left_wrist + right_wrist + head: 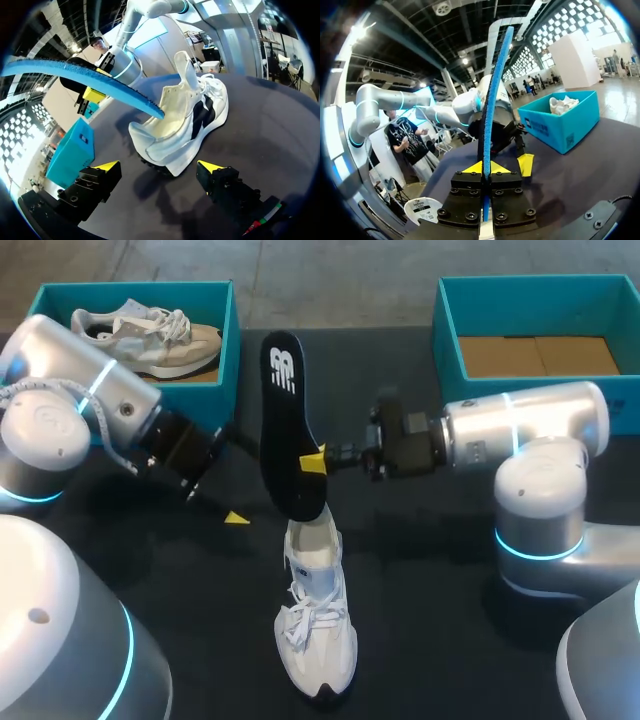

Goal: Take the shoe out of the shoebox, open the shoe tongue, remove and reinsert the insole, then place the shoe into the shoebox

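The insole [285, 430] is out of the shoe [318, 630], so the job stands between taking it out and putting it back, as I judge it; the right claw [315, 462] is clenched on the insole's edge and holds it on end over the middle of the tabletop [450, 640], its lower tip just above the shoe's heel opening; the shoe lies on its sole toward the near edge, toe to the near side; the left claw [159, 167] is released, empty, just beside the heel; one shoebox [232, 350] at the far left corner holds another shoe, the other shoebox [447, 340] at the far right corner holds none; next, the insole's tip must be steered down into the opening and slid toward the toe, while the left claw likely steadies the heel
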Controlling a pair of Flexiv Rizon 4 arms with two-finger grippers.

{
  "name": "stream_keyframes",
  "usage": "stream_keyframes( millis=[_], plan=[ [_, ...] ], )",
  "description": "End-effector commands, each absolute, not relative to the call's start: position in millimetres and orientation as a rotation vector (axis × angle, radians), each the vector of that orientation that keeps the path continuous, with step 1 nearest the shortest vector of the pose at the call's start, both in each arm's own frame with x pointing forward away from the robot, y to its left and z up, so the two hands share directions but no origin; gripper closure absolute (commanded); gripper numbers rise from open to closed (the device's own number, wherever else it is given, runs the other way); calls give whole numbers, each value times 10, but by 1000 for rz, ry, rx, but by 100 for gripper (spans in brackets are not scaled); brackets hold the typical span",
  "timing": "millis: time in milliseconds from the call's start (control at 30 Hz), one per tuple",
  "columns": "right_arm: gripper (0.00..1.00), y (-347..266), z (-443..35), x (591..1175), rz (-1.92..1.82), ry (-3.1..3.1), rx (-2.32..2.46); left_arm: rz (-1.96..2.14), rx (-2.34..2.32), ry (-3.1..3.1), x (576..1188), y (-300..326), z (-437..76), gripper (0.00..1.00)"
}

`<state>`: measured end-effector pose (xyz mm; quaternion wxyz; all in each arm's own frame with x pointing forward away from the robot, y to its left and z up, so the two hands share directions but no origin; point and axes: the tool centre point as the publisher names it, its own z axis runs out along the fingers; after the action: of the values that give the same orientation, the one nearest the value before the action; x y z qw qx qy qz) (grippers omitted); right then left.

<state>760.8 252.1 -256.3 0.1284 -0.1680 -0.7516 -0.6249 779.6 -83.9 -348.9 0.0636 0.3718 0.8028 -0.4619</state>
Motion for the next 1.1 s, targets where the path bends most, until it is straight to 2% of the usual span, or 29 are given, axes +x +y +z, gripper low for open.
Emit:
stream_keyframes(
  millis=[33, 1100],
  plan=[
    [100, 2533, -2582, 7596, -1814, -2186, -494, -1414, 1122, 2444, 7827, -862, -3535, 0],
    [100, 2587, -2779, 7475, -1752, -2199, -505, -1508, 1040, 2529, 7654, -744, -3705, 0]
  ],
)
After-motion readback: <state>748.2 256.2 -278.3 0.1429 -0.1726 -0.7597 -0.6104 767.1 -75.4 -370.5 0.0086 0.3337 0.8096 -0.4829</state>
